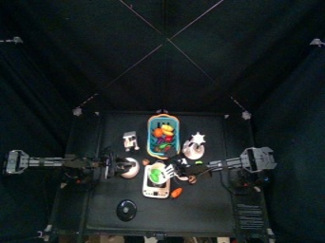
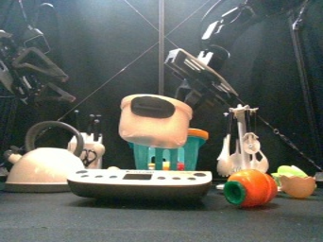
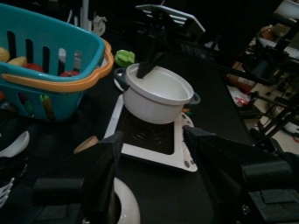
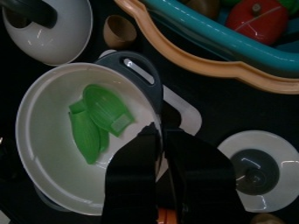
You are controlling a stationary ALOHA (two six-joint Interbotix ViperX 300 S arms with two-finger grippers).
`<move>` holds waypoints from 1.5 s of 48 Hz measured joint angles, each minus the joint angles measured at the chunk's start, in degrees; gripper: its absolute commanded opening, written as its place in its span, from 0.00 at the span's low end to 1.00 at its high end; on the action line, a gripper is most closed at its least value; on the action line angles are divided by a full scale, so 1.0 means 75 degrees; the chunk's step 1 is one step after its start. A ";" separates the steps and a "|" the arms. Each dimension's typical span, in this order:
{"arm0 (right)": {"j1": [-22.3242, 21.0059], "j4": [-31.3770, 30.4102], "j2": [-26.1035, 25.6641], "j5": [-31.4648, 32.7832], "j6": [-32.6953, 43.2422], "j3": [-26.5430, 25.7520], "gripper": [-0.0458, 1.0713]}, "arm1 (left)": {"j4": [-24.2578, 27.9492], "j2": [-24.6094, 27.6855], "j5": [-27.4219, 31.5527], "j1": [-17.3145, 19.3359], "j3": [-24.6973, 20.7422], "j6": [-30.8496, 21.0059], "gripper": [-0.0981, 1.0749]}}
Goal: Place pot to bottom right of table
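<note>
A cream pot (image 2: 154,116) with dark side handles hangs tilted at the front view's centre, a green piece (image 4: 103,118) inside it.

dim all round, black curtains (image 1: 76,57) swallowing light; glare on pot (image 3: 158,92) rim, right wrist view soft up close
</note>
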 measured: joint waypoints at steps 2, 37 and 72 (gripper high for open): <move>0.0012 0.0000 -0.0047 0.0012 0.0000 0.0012 0.39 | 0.0000 -0.0012 0.0023 -0.0012 0.0000 0.0000 0.87; 0.2895 0.1688 -0.2145 0.0504 0.0023 0.2227 0.39 | -0.0105 -0.0012 0.0563 -0.0012 -0.0035 0.0000 0.87; 0.2965 0.1641 -0.2133 0.0516 0.0012 0.3211 0.68 | -0.0234 0.0000 0.0738 0.0000 -0.0152 -0.0012 0.87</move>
